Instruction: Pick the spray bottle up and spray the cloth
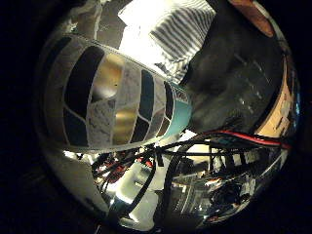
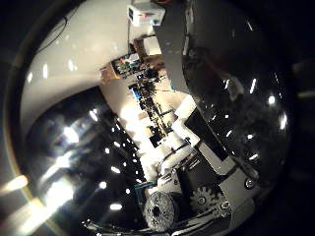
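The spray bottle [image 1: 112, 102] lies right against my palm and fills much of the little finger side view; its label has dark, white and gold panels with a teal band at one end. Its glossy rounded body [image 2: 74, 147] also takes up a large part of the thumb side view. My right hand [image 2: 206, 167], of white and black parts with a gear, shows beside the bottle with fingers curled along it. The striped grey and white cloth [image 1: 183, 31] lies crumpled on the dark table [image 1: 234, 83], some way beyond the bottle.
A brown object [image 1: 253, 17] sits at the table's far side past the cloth. A light wooden edge [image 1: 280, 114] runs along the table. Room clutter and shelving [image 2: 147, 88] show in the distance.
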Robot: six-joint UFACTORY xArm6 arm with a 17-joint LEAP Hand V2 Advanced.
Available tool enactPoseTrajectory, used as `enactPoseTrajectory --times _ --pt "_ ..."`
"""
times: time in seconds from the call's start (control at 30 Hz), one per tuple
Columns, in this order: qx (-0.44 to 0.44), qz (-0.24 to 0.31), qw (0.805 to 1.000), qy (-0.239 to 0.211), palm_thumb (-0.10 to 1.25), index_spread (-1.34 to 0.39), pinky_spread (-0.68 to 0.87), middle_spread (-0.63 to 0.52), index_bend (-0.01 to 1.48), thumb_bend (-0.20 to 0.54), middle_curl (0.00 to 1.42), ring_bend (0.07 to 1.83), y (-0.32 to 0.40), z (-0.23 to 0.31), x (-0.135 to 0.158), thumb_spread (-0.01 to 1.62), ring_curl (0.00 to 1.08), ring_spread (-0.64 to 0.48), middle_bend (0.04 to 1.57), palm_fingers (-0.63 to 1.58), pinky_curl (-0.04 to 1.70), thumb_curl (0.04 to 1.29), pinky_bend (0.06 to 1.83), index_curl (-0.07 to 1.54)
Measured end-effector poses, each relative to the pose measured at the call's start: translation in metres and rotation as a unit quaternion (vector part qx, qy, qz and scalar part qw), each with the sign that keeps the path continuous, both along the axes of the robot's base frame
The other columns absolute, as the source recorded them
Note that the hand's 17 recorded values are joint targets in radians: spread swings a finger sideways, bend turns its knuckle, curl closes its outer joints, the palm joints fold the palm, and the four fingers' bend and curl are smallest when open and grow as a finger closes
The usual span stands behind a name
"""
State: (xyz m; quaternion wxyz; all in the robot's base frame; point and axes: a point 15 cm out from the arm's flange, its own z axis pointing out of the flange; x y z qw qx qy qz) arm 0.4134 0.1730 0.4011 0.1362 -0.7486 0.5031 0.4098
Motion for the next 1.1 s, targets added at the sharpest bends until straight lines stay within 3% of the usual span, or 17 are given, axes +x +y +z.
enactPoseTrajectory --times 0.33,0.73,1.1 --pt "0.129 0.021 0.989 -0.063 1.00 -0.22 -0.23 -0.13 1.18 -0.011 0.73 1.30 0.071 0.087 -0.022 1.16 0.86 -0.25 1.36 1.11 1.32 0.65 1.07 0.78" --pt "0.216 0.031 0.956 -0.195 0.99 -0.22 -0.23 -0.13 1.17 -0.014 0.74 1.30 0.146 0.097 0.009 1.14 0.87 -0.25 1.36 1.11 1.33 0.66 1.07 0.78" --pt "0.328 -0.005 0.923 -0.200 0.99 -0.22 -0.24 -0.13 1.18 -0.014 0.73 1.30 0.225 0.067 0.037 1.12 0.87 -0.25 1.37 1.11 1.34 0.66 1.06 0.78"
